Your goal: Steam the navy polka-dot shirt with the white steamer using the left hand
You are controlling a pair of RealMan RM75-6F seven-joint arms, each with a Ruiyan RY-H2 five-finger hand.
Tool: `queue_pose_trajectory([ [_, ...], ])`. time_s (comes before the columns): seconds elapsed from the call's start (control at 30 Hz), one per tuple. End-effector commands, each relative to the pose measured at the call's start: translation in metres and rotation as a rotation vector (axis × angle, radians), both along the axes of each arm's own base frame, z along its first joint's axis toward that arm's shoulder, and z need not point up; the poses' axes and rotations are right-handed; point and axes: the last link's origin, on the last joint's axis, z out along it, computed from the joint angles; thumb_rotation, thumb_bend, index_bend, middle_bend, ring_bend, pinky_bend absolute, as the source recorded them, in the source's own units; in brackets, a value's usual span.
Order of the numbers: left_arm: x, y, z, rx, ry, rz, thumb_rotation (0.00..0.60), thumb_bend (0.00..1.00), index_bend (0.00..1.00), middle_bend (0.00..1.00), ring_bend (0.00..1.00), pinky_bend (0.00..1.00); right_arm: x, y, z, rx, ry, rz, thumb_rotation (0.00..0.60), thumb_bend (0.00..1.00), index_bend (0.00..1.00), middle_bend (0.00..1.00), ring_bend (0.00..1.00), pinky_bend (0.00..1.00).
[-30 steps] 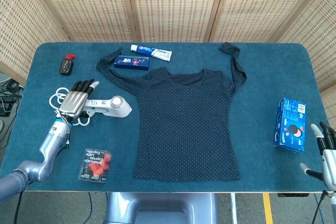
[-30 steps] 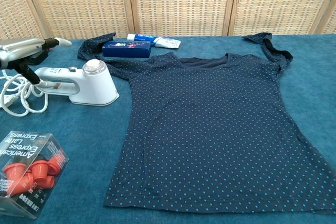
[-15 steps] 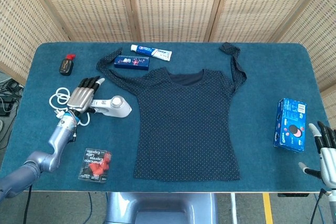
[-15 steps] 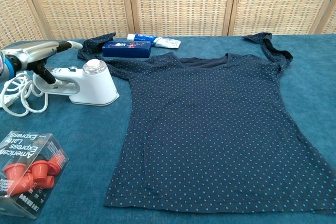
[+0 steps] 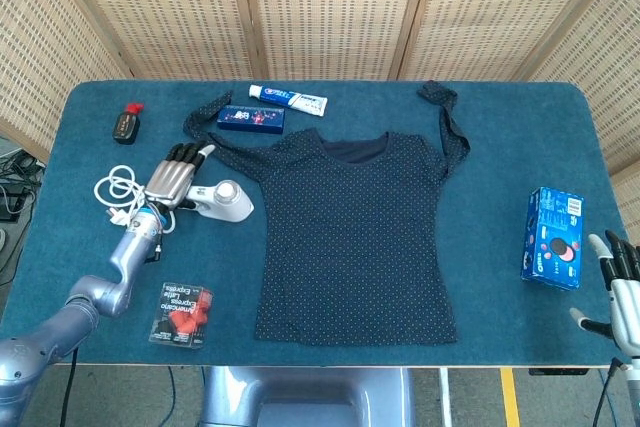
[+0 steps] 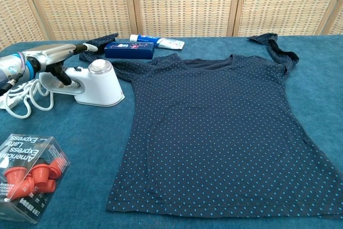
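Barely begun: left hand, fingers flat and open, is down at the handle of the white plastic steamer at left; navy polka-dot shirt unsteamed.

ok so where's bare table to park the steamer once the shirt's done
Widest bare patch: between the shirt and the blue box on the right. Another runs along the far edge right of the toothpaste. The left side is crowded: steamer and its cord, left hand, capsule box, dark blue box.
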Motion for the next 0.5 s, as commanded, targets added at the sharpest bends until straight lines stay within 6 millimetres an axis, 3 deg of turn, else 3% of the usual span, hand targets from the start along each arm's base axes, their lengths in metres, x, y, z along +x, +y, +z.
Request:
queue_pose_trajectory([
  [0.03,0.0021,0.0025,-0.004,-0.006,-0.001,0.005,0.6,0.36,0.0,0.0,0.0,0.0,-0.0008,-0.0004,0.0004,0.0,-0.002,-0.002,0.6,0.0,0.02,0.0,0.0,0.0],
  [0.2,0.0047,0.0038,-0.0075,0.002,-0.007,-0.005,0.6,0.37,0.0,0.0,0.0,0.0,-0.0017,-0.0012,0.0004,0.003,-0.003,-0.005,0.6,0.0,0.02,0.0,0.0,0.0],
  [0.27,0.0055,0.0034,-0.0079,0.012,-0.017,-0.011,0.6,0.38,0.03,0.05,0.06,0.02,-0.0017,-0.0014,0.0001,0.004,-0.003,-0.005,0.6,0.0,0.02,0.0,0.0,0.0],
  [0.33,0.007,0.0031,-0.0064,0.038,-0.028,-0.026,0.6,0.39,0.18,0.23,0.24,0.18,-0.0016,-0.0015,-0.0003,0.006,-0.003,-0.004,0.6,0.0,0.02,0.0,0.0,0.0],
  [0.37,0.0073,0.003,-0.0061,0.046,-0.029,-0.031,0.6,0.39,0.31,0.34,0.33,0.3,-0.0015,-0.0016,-0.0005,0.007,-0.002,-0.004,0.6,0.0,0.02,0.0,0.0,0.0],
  [0.43,0.0079,0.0013,-0.0048,0.081,-0.023,-0.059,0.6,0.39,0.47,0.46,0.42,0.45,-0.0013,-0.0017,-0.0014,0.01,-0.002,-0.004,0.6,0.0,0.02,0.0,0.0,0.0],
  [0.5,0.0076,0.0001,-0.0043,0.093,-0.015,-0.078,0.6,0.41,0.58,0.54,0.48,0.53,-0.001,-0.0016,-0.0021,0.013,-0.001,-0.003,0.6,0.0,0.02,0.0,0.0,0.0],
])
